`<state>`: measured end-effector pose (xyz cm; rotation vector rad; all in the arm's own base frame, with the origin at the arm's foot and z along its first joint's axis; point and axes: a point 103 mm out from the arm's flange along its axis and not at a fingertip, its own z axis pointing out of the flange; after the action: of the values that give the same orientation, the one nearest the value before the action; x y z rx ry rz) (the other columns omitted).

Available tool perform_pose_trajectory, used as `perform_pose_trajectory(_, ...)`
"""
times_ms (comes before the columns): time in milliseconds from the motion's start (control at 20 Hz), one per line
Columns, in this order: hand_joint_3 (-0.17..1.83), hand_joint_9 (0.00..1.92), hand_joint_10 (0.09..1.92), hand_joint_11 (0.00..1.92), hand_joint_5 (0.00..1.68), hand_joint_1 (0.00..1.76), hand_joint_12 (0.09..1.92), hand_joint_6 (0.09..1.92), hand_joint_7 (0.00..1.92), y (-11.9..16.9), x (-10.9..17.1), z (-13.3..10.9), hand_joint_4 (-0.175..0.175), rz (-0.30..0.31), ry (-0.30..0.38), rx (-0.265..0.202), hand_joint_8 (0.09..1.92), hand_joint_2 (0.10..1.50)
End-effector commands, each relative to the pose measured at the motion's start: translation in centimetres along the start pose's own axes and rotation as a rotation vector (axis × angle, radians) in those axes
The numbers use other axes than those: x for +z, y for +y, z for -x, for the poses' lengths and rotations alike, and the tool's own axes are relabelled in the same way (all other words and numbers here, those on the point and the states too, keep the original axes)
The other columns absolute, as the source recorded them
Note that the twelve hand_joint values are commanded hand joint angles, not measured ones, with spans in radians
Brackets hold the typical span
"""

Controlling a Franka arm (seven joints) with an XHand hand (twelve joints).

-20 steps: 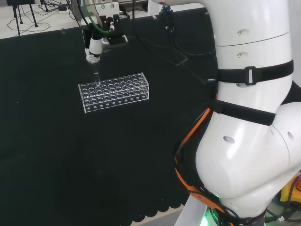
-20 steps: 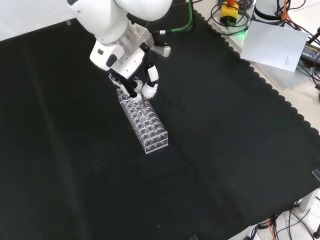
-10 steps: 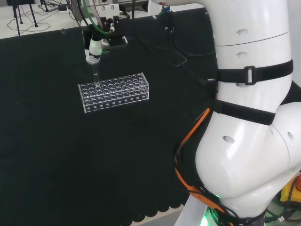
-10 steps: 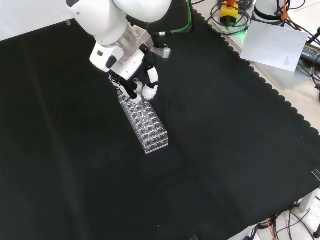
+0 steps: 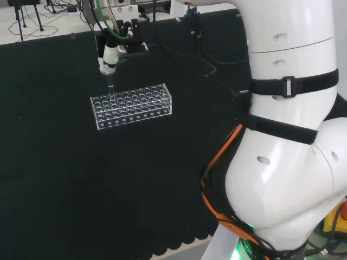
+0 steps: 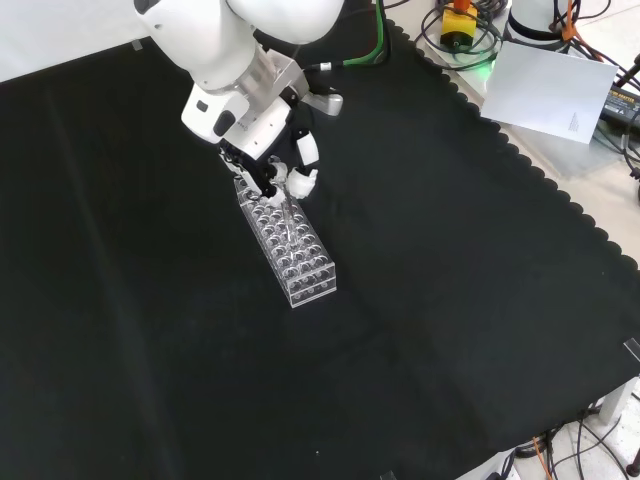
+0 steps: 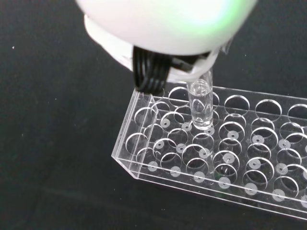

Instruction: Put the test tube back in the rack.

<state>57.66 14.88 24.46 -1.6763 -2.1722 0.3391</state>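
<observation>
hand point(image 6: 268, 165): over the rack's left end in head view, fingers curled round the tube's top
tube point(image 7: 201, 104): clear, upright, pinched in the hand, lower end over a hole near the rack's end; cannot tell if it's in yet
rack point(image 5: 132, 105): clear plastic, flat on the black cloth point(image 6: 450, 300)

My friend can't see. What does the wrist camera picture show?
A robot hand holds a clear test tube upright, its bottom end just above a hole near one end of a clear plastic rack. The rack's holes look empty, and it sits on black cloth.
</observation>
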Motion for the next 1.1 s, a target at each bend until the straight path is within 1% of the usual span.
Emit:
perform_pose_trajectory(50,0.76,1.64,0.75,1.39,1.58,1.25,1.02,0.11,1.78,-0.2,0.2,0.0,-0.175,-0.003,0.002,0.004,0.42,0.52)
perform_pose_trajectory(450,0.76,1.64,0.75,1.39,1.58,1.25,1.02,0.11,1.78,-0.2,0.7,-0.3,-0.175,-0.01,0.01,-0.001,0.42,0.52)
perform_pose_trajectory(1100,0.76,1.63,0.75,1.39,1.58,1.25,1.02,0.11,1.78,0.2,1.3,-0.5,-0.175,-0.026,0.012,0.006,0.42,0.52)
